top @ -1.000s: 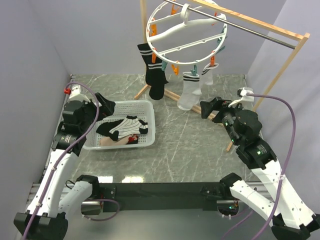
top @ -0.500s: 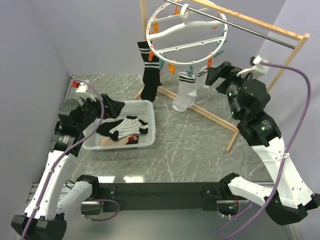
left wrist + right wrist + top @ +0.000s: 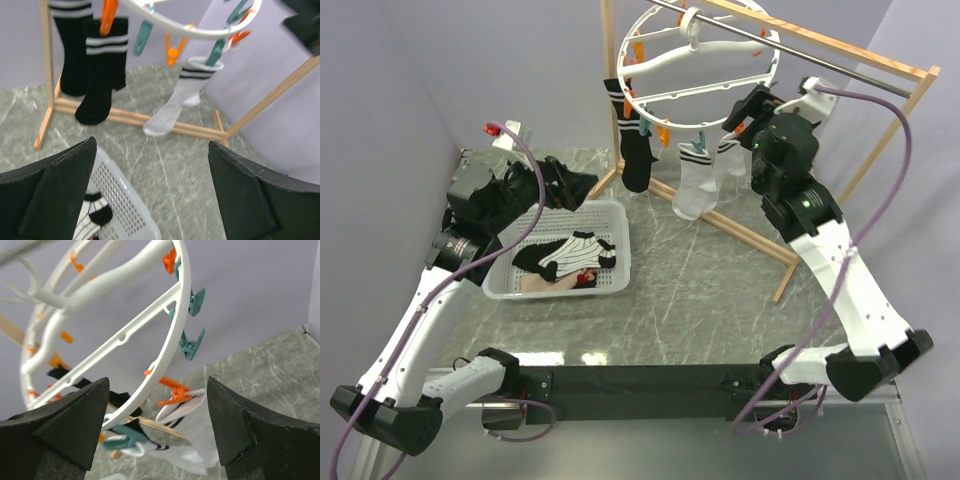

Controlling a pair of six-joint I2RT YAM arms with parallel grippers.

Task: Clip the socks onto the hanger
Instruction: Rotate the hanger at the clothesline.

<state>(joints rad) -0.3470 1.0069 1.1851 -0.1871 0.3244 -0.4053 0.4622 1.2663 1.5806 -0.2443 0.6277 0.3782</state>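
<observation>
Right wrist: hanger (image 3: 145, 315) just beyond gripper (image 3: 156, 382)

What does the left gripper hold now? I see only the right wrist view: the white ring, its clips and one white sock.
Observer: Nothing. The left gripper is open, with no sock between its fingers.
Operator: Where is a sock that is not yet clipped?
Observer: A striped sock lies in the white basket, near the left arm.
Operator: And what hangs on the side of the ring away from me?
Observer: Two black socks with white bands, side by side under the hanger.
</observation>
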